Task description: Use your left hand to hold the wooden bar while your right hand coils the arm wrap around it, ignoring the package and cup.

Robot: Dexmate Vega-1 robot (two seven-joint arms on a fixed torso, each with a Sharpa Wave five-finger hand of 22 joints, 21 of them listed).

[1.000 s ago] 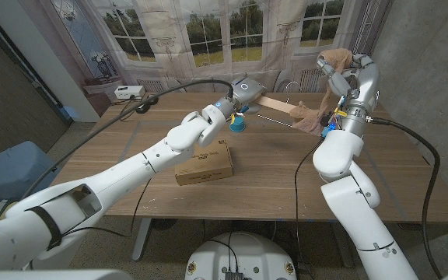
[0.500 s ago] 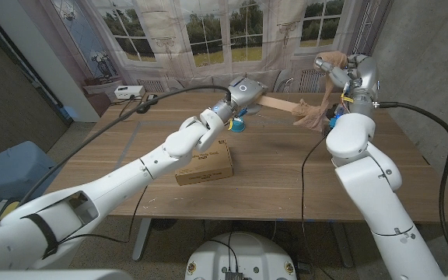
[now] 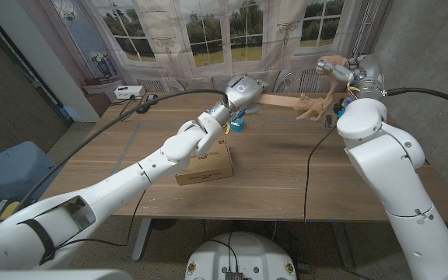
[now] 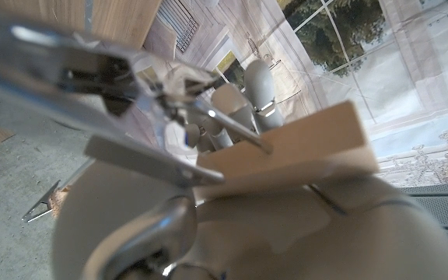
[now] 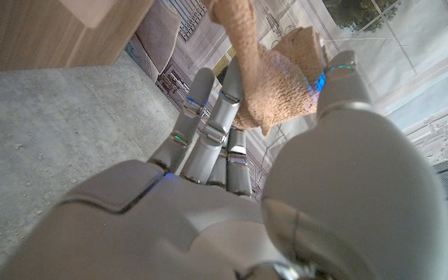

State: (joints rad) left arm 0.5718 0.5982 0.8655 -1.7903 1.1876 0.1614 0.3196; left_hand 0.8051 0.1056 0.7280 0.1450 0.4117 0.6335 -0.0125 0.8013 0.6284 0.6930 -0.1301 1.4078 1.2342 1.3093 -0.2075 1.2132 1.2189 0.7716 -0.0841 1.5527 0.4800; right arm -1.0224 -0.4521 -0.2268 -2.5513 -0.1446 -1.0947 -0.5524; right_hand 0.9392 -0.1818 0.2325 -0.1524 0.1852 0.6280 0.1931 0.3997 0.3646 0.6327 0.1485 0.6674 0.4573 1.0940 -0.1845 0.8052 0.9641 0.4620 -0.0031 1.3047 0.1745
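In the head view my left hand [image 3: 243, 91] grips one end of the wooden bar [image 3: 280, 99] above the table's far side. The bar shows pale and flat past my fingers in the left wrist view [image 4: 286, 155]. A tan arm wrap [image 3: 311, 106] hangs bunched around the bar's other end. From it a strand rises to my right hand [image 3: 342, 67], which holds the wrap's free end up high. In the right wrist view the wrap [image 5: 274, 74] is pinched between thumb and fingers [image 5: 216, 124] of my right hand [image 5: 232, 202].
A blue cup [image 3: 239, 124] stands just below my left hand. A cardboard package [image 3: 204, 162] lies mid-table under my left forearm. Black cables run along both arms. The wooden table [image 3: 286, 179] has bare surface at the front right.
My right hand has brought the wrap's end a little lower and further back, its forearm swinging right. The bar and bunched wrap have risen slightly. My left hand has stayed nearly still.
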